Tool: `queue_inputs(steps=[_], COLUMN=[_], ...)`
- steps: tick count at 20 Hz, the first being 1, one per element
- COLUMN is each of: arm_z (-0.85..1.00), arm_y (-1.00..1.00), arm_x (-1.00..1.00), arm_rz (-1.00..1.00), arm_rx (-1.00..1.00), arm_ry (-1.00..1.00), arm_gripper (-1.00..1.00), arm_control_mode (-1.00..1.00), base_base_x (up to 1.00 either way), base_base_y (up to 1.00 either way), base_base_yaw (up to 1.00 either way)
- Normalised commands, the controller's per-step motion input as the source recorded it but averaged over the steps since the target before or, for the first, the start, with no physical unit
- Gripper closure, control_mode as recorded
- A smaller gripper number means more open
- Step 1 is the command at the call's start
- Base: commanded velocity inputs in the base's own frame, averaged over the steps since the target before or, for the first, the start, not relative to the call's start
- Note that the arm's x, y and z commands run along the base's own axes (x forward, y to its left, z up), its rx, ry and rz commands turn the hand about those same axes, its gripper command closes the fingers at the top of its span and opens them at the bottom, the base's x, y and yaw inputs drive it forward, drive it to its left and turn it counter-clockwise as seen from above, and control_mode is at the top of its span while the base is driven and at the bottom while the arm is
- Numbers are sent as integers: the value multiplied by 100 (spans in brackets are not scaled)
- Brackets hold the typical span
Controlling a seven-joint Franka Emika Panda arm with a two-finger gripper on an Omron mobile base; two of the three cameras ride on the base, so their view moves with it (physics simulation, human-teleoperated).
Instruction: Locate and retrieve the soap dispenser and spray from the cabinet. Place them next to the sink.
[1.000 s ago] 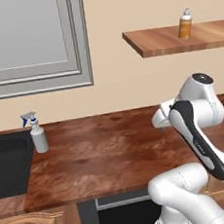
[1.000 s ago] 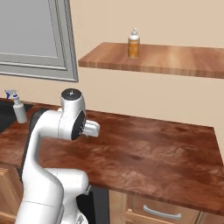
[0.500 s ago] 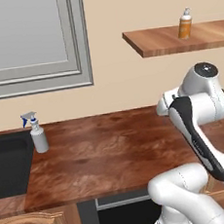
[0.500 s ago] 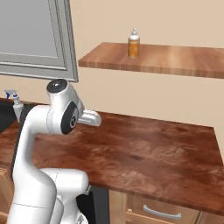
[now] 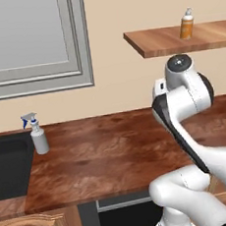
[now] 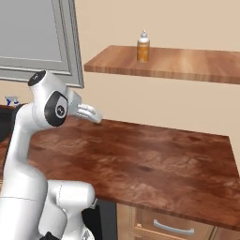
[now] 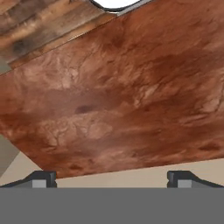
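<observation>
A broad reddish-brown wooden countertop [image 5: 114, 154] runs along a beige wall, with a grey-framed window [image 5: 33, 42] above its left end and the black sink [image 5: 9, 165] set in at that end, cut off by the picture's edge. The gripper [image 7: 111, 177] hangs over the countertop with its fingers [image 7: 41, 178] spread wide and nothing between them; in the hand view the wood grain lies beyond the fingertips. In the right base view the gripper [image 6: 89, 113] points to the right. The soap dispenser [image 6: 143, 47] stands upright on the cabinet [image 6: 187, 63], a bare shelf board high above and beyond the fingers, its pump top up. The spray [image 5: 37, 135] stands upright on the countertop just beside the sink, far to the fingers' left, its blue trigger pointing toward the sink. In the right base view the arm hides most of it.
</observation>
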Motion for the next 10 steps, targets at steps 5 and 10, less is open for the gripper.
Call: queue_inputs(steps=[5,10], arm_z=[57,74], arm_y=[-31,-45], arm_x=[13,0], arm_rz=[-16,-1], arm_rx=[0,8], arm_ry=[-16,-16], arm_gripper=[-100,-100], arm_control_mode=[-100,-100], base_base_x=[0,0], base_base_y=[0,0], base_base_yaw=[0,0])
